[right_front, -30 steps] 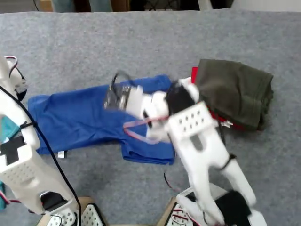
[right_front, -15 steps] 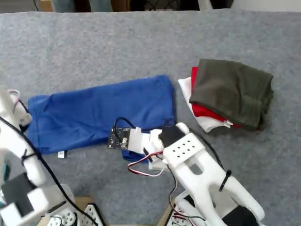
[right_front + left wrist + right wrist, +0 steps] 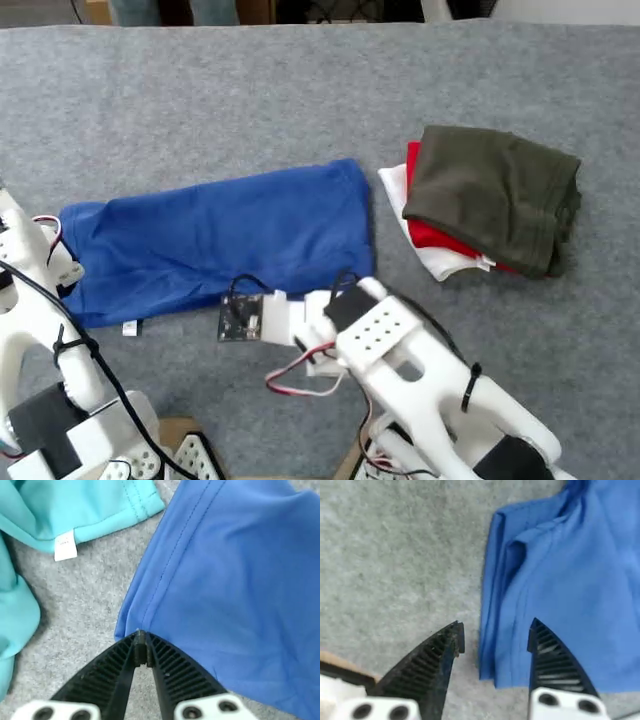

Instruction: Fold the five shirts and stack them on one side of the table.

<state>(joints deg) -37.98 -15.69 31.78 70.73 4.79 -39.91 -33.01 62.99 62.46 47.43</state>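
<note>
A blue shirt (image 3: 220, 240) lies flat across the middle-left of the table. My left gripper (image 3: 142, 649) is shut on nothing, at a folded corner of the blue shirt (image 3: 240, 580) at its left end. My right gripper (image 3: 496, 630) stands open at the shirt's near edge, and the doubled blue hem (image 3: 492, 630) lies between its fingers. The right arm (image 3: 385, 335) reaches in from the front. A folded stack sits at the right: an olive shirt (image 3: 495, 195) over a red shirt (image 3: 430, 235) and a white shirt (image 3: 440, 262). A teal shirt (image 3: 75, 505) lies crumpled just beyond the blue corner.
The left arm (image 3: 35, 320) rises along the table's left edge. Grey cloth table (image 3: 300, 90) stretches bare behind the shirts and at the front right. A white label (image 3: 130, 327) pokes out at the blue shirt's near edge.
The right arm drew back from over the blue shirt's middle to its near edge. The left arm came down to the shirt's left end. The shirt's near flap no longer shows.
</note>
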